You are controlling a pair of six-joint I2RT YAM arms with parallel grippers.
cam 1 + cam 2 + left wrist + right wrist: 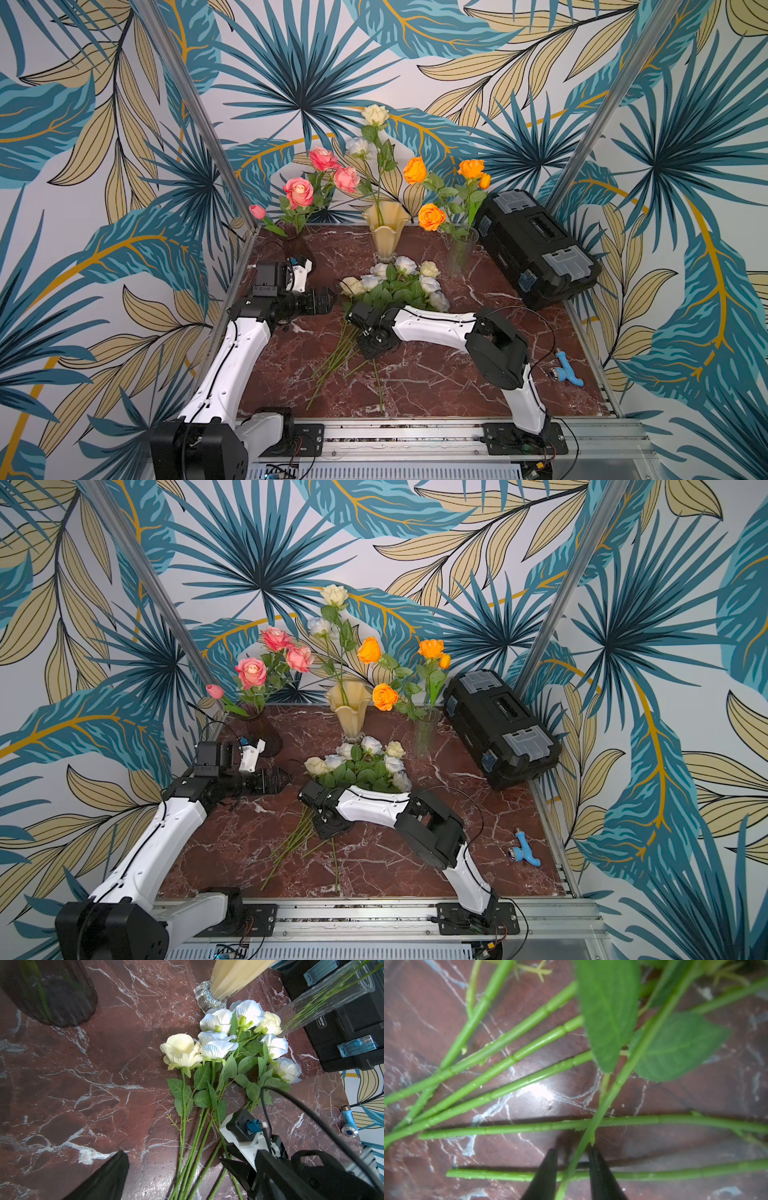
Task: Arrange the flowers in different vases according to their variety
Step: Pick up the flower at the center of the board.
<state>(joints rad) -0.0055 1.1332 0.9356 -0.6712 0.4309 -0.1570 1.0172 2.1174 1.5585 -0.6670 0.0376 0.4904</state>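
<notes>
Red-brown marble tabletop [415, 374] boxed in by leaf-print walls [291, 62]. In both top views the sorting looks mostly done: pink roses [299, 192] in the purple ribbed vase [297, 245], orange roses [431, 216] in the clear cylinder vase [459, 253], two pale roses [375, 114] in the cream trumpet vase [385, 232]. A loose bunch of white roses [399, 282] lies flat just in front of that cream vase. The left gripper [324, 301] hangs beside the bunch, jaws wide apart, empty.

Left wrist view: same bunch, right arm [301, 1178] low over its stems. The black toolbox [342, 1028] has a small white label [321, 1021], too blurry to read.

Right wrist view: right gripper [573, 1149] sits low over the marble, fingers [548, 1172] narrowly apart either side of one stem [615, 1086], not pinching it from what shows. I'd call this the pick of the next white rose. Next move needs a clean clamp on that single stem, a lift that doesn't drag the stems crossing under it, then tipping it upright into the cream vase.
</notes>
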